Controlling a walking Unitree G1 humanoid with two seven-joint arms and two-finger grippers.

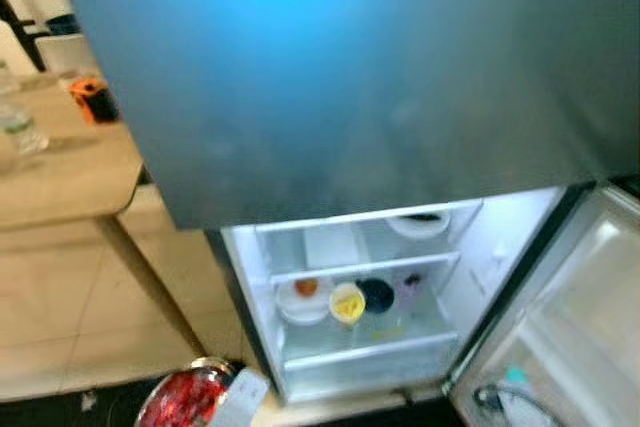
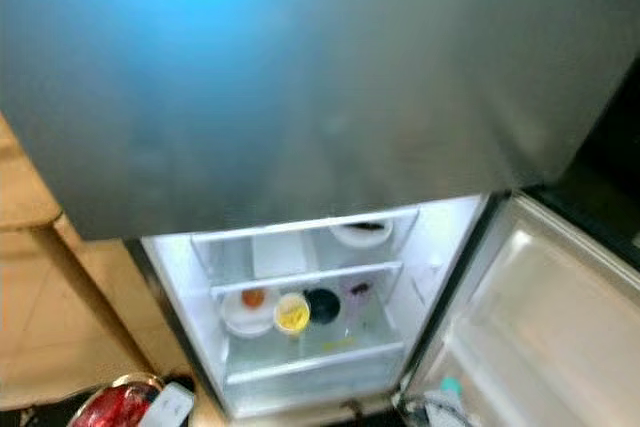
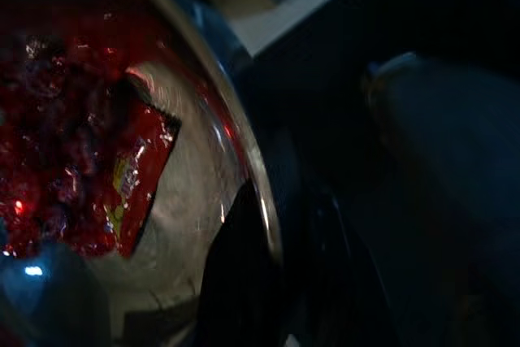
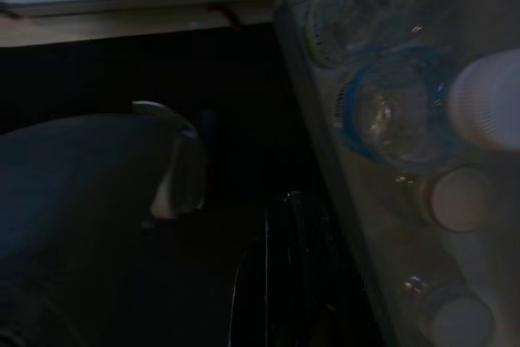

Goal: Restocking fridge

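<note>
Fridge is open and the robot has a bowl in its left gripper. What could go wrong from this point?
The left gripper seems to pinch only the rim of the metal bowl of red packets, so it may tip. The middle shelf is already crowded with a yellow cup and dishes, leaving little room. The open door with bottles stands close to the right arm.

Pale tiled floor [image 1: 60,327] beneath a light wooden table [image 1: 60,172].
</note>
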